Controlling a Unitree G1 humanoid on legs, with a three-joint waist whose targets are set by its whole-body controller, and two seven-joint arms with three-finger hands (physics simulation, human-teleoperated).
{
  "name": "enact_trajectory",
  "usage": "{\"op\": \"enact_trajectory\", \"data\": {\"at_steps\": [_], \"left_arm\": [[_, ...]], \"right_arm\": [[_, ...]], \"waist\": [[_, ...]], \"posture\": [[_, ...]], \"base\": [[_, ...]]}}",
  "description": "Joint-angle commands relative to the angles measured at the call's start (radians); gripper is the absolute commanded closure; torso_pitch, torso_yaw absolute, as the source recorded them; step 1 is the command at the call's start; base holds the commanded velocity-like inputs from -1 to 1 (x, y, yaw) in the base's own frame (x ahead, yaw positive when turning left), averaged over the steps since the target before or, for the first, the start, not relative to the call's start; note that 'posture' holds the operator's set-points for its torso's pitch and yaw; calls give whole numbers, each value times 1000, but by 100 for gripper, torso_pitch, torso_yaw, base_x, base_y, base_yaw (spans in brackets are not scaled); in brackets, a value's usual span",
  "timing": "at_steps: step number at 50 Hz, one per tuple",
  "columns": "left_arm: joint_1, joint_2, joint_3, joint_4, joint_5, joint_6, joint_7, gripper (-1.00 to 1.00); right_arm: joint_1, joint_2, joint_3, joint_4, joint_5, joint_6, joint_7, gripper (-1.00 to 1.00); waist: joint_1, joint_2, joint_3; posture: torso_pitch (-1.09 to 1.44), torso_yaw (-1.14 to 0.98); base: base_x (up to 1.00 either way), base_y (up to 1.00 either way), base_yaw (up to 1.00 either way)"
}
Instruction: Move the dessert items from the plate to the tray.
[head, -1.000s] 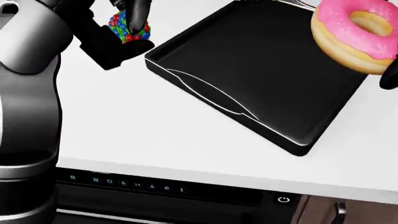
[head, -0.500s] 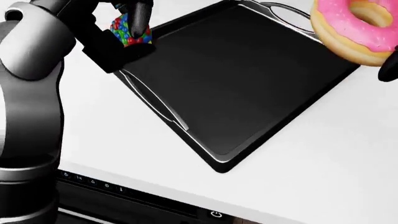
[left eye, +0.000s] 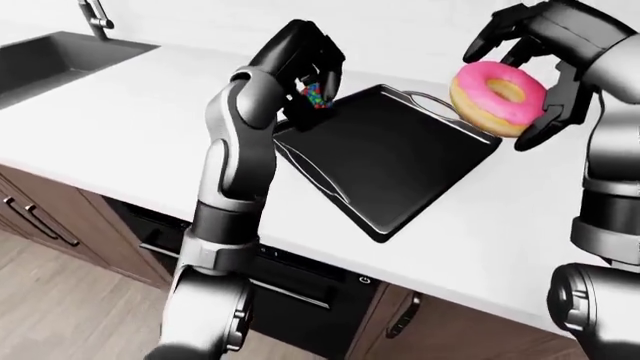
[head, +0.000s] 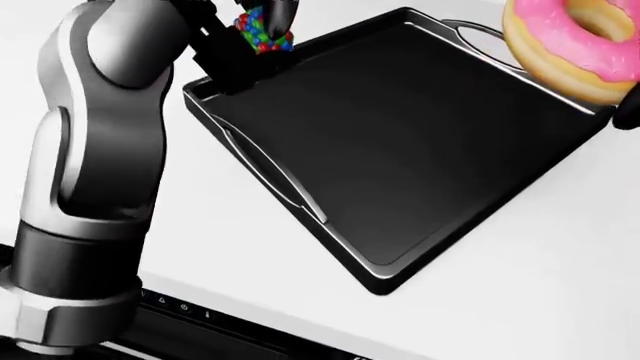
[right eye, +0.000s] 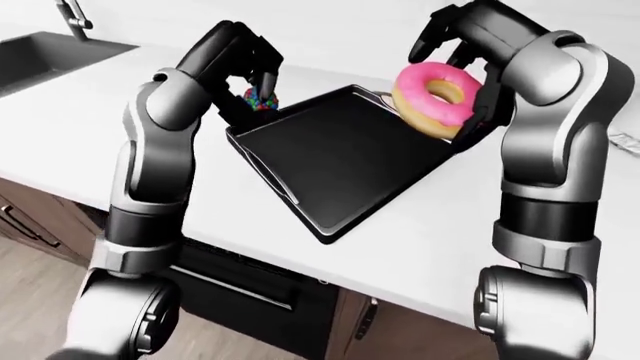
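A black tray with chrome handles lies empty on the white counter. My left hand is shut on a ball of coloured candies and holds it over the tray's upper left corner. My right hand is shut on a pink-frosted doughnut and holds it in the air above the tray's right edge; it also shows in the head view. The plate is not in view.
A sink with a faucet is set in the counter at the far left. A dark oven panel and wooden cabinet doors run below the counter edge.
The view has shifted, so the tray sits more to the left and lower. My left hand has carried the candy ball to the right, from beside the tray to over its corner. The doughnut stays held high.
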Motion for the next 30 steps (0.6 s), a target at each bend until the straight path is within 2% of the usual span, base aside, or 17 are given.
{"op": "enact_trajectory", "data": {"at_steps": [1, 5, 13, 25, 30], "left_arm": [[-59, -2, 10, 22, -8, -38, 65, 100], [-118, -18, 18, 232, -43, -104, 187, 100], [-208, -17, 28, 587, -107, -223, 372, 100], [-286, -33, 27, 787, -181, -322, 492, 100], [-302, -48, 23, 824, -203, -338, 511, 100]], "right_arm": [[-35, -18, -17, -29, 4, -9, -22, 98], [-36, -14, -12, -31, 2, -7, -24, 98], [-44, 3, -5, -39, -2, 2, -18, 99], [-38, 16, 0, -28, -5, -8, -35, 99], [-37, 18, -1, -21, -5, -15, -42, 99]], "waist": [[1, -6, -32], [-2, -7, -33], [-11, -2, -42], [-16, -1, -54], [-15, 0, -58]], "posture": [[0, 0], [0, 0], [0, 0], [0, 0], [0, 0]], "base": [[0, 0, 0], [0, 0, 0], [0, 0, 0], [0, 0, 0], [0, 0, 0]]}}
